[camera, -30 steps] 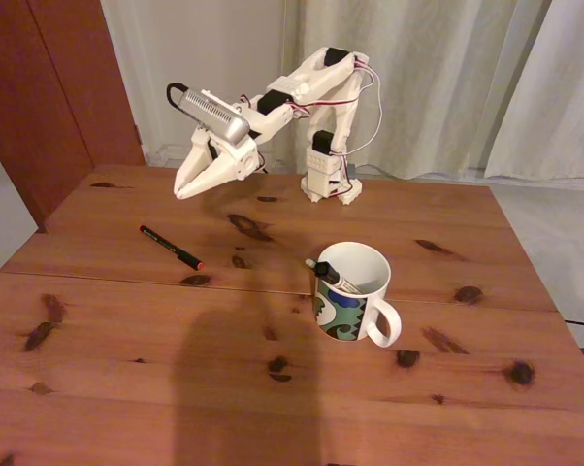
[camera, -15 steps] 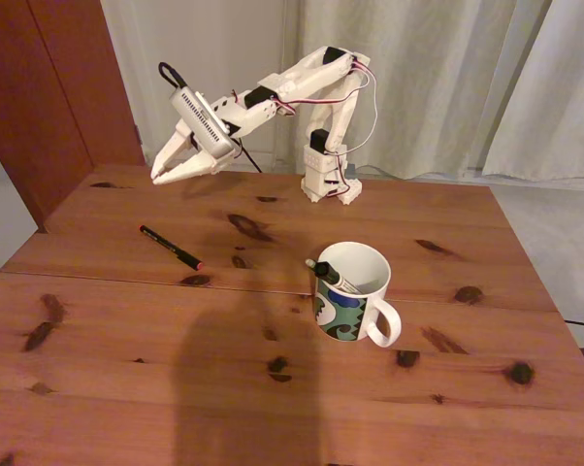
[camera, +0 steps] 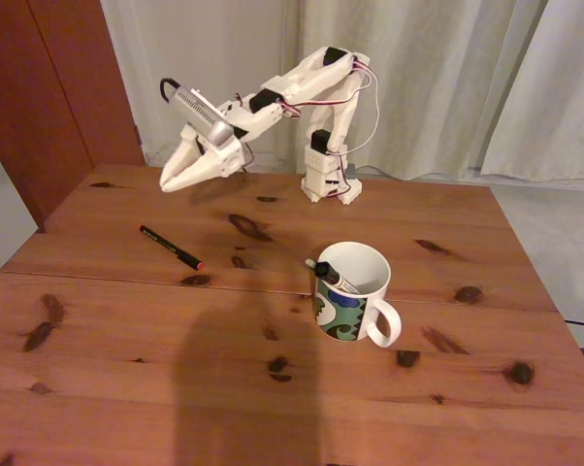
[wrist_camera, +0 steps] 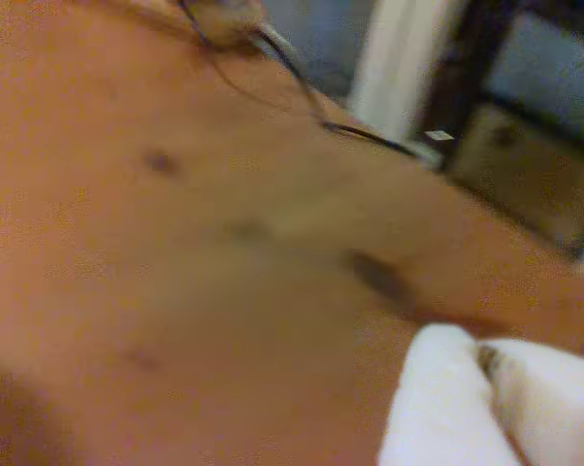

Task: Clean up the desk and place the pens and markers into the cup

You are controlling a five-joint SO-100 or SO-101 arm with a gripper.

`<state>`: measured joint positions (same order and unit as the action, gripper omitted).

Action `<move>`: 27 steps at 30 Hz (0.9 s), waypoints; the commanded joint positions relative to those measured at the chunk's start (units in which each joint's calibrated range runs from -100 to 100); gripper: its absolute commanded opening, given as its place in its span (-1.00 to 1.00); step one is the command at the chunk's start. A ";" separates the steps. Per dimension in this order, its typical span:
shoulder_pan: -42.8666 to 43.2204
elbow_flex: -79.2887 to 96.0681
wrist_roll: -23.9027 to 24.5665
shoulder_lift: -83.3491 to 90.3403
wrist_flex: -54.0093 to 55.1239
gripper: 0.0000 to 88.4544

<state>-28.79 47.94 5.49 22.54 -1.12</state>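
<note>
In the fixed view the near part of the desk (camera: pixel 127 388) is bare reddish-brown planking with dark knots and a broad soft shadow falling across its middle. Further in, right of centre, stands the cup (camera: pixel 355 296), a white mug with a blue-and-green swirl round its lower half and its handle turned to the near right. A white-barrelled marker (camera: pixel 333 277) with a black end leans inside it, its top resting against the left rim. To the left of the cup and a little farther back, well apart from it, a thin black pen (camera: pixel 171 247) with a red tip lies flat on the wood, slanting from far left to near right. Beyond the pen, above the far left of the desk, the gripper (camera: pixel 168 184) hangs in the air with its white fingers drawn together and nothing between them. The arm's base (camera: pixel 329 180) stands at the far edge before pale curtains (camera: pixel 447 78). The wrist view is blurred, showing wood and a white finger (wrist_camera: pixel 447 408) at lower right.
</note>
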 commanded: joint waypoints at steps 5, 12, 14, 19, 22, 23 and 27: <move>1.32 4.63 22.90 0.83 3.14 -0.98; 1.89 4.54 28.29 0.67 2.54 -0.98; 1.89 5.71 30.65 0.92 2.45 -0.98; 1.97 4.09 38.40 0.67 -2.45 -0.98; 1.97 -0.69 40.71 0.42 -13.29 -0.98; 2.05 -2.67 40.97 0.42 -17.50 -0.98; 2.05 -10.97 41.13 0.25 -34.97 -0.98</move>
<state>-27.47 44.97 46.23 22.54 -24.10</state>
